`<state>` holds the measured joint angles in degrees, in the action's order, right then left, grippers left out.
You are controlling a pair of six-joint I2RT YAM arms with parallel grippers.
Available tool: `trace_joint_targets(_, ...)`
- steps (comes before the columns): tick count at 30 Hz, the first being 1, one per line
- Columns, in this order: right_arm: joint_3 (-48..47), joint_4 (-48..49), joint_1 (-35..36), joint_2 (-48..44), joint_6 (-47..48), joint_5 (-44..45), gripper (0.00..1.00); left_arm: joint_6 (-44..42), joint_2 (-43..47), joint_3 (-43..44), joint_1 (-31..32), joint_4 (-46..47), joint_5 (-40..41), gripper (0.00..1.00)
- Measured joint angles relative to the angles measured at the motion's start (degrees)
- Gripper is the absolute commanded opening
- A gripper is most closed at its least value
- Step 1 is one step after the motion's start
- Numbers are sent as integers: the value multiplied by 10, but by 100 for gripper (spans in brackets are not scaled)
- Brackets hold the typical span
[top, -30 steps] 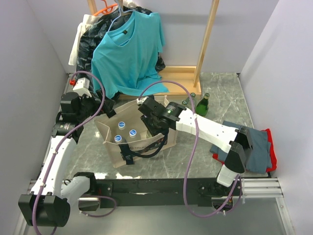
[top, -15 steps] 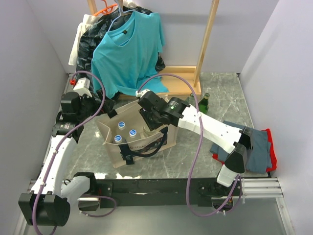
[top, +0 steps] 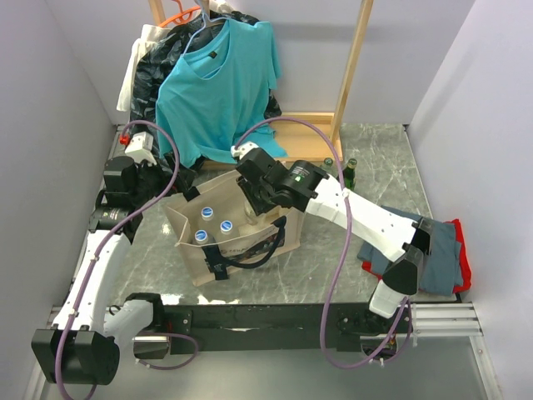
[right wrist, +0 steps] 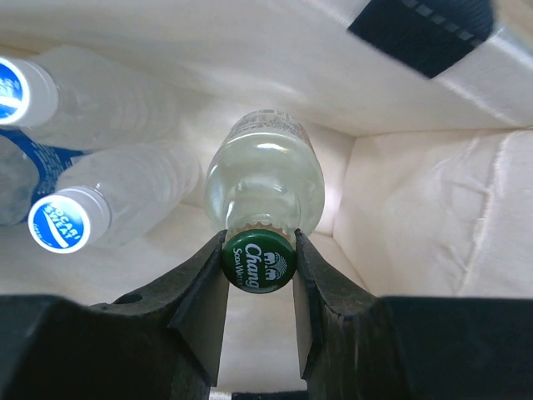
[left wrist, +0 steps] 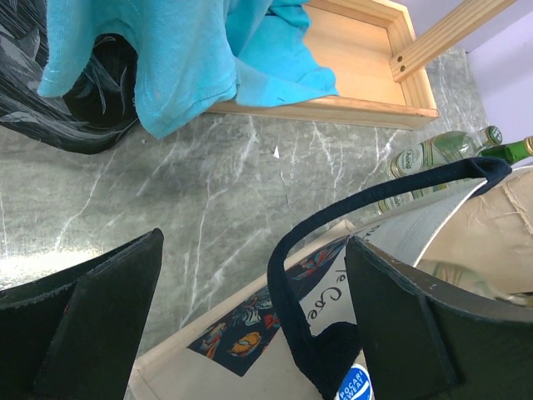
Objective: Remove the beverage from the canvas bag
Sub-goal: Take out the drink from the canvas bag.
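Observation:
The beige canvas bag (top: 218, 265) stands open on the table between the arms. My right gripper (top: 260, 208) reaches down into it. In the right wrist view the right gripper (right wrist: 259, 252) is shut on the green Chang cap of a clear glass soda bottle (right wrist: 263, 171) that it is lifting, still within the bag. Plastic bottles with blue caps (right wrist: 60, 225) stand beside it and show from above (top: 226, 226). My left gripper (left wrist: 254, 242) is open at the bag's far left corner. The black strap handle (left wrist: 291, 275) runs between its fingers, close to the right one.
Two green glass bottles (top: 350, 171) stand on the table behind the bag, also in the left wrist view (left wrist: 433, 154). A wooden rack base (left wrist: 350, 50) with a hanging teal shirt (top: 218, 83) and black plastic bag is at the back. Folded clothes (top: 437, 254) lie right.
My right arm has shifted a little toward the back over the bag, with the gripper still down inside it. The left arm and the bag have not visibly moved.

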<state>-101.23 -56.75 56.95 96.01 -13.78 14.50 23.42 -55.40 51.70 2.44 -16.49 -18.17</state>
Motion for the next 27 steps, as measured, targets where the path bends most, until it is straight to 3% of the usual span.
trace_joint_targets(20, -27, -7, 0, 0, 8, 15, 0, 0, 0, 0, 0, 0, 0, 96)
trace_joint_targets(27, -127, -72, 0, 21, 25, 7, 0, 1, 1, -1, 0, 3, 0, 96)
